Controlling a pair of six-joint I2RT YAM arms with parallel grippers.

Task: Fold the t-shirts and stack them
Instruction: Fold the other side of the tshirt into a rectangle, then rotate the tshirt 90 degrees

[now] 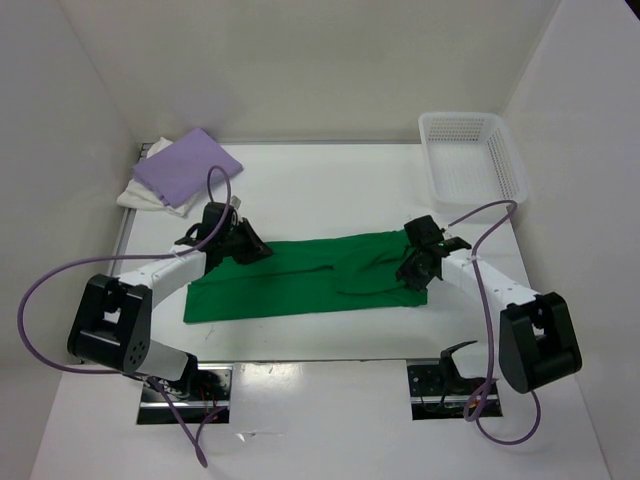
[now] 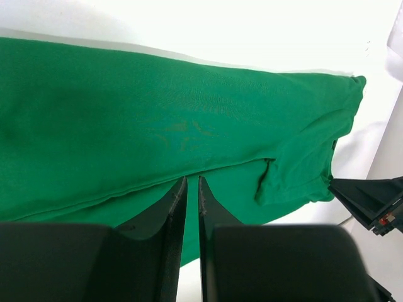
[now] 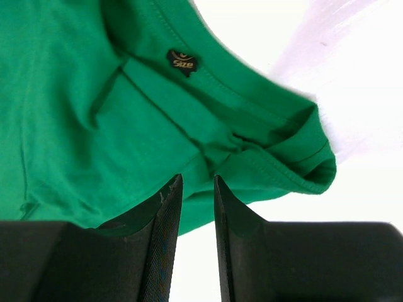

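A bright green t-shirt [image 1: 300, 280] lies as a long flat band across the middle of the table. My left gripper [image 1: 245, 245] is over its back edge, left of the middle, jaws nearly together and empty just above the green cloth [image 2: 157, 126]. At the shirt's right end my right gripper [image 1: 410, 270] is part open at bunched cloth near the collar [image 3: 197, 177], below the size label [image 3: 182, 61]. A folded lilac t-shirt [image 1: 185, 165] rests on a white t-shirt [image 1: 140, 195] at the back left.
A white lattice basket [image 1: 510, 160] stands at the back right corner. White walls close in the table on the left, back and right. The right arm's gripper [image 2: 371, 201] shows at the right edge of the left wrist view.
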